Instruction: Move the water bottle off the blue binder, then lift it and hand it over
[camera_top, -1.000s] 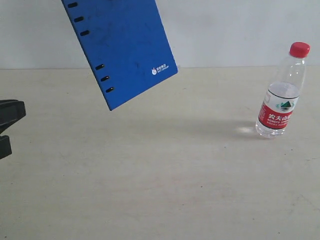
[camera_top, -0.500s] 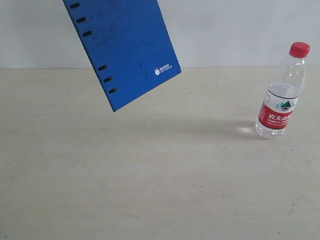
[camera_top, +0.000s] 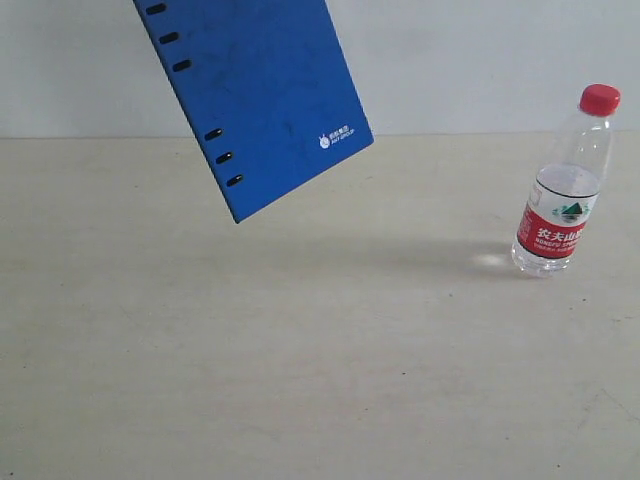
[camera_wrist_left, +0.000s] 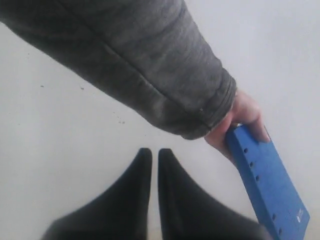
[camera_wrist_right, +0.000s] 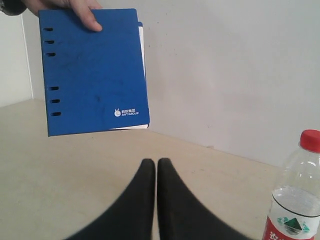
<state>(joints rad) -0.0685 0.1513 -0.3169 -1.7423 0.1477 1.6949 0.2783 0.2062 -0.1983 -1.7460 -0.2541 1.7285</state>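
The water bottle (camera_top: 562, 190), clear with a red cap and red-and-white label, stands upright on the table at the right. It also shows in the right wrist view as the water bottle (camera_wrist_right: 297, 200). The blue binder (camera_top: 258, 98) hangs tilted in the air at the upper left, held by a person's hand (camera_wrist_left: 240, 120); the blue binder (camera_wrist_right: 92, 70) (camera_wrist_left: 267, 187) appears in both wrist views. Neither gripper shows in the exterior view. My left gripper (camera_wrist_left: 151, 154) is shut and holds nothing. My right gripper (camera_wrist_right: 152, 164) is shut and holds nothing.
A grey-sleeved arm (camera_wrist_left: 140, 65) reaches across the left wrist view. The beige table (camera_top: 300, 350) meets a pale wall (camera_top: 480, 60) at the back.
The binder has drifted slightly right and down in the person's hand. The left gripper, seen at the left edge a second ago, has left the exterior view. The bottle has not moved.
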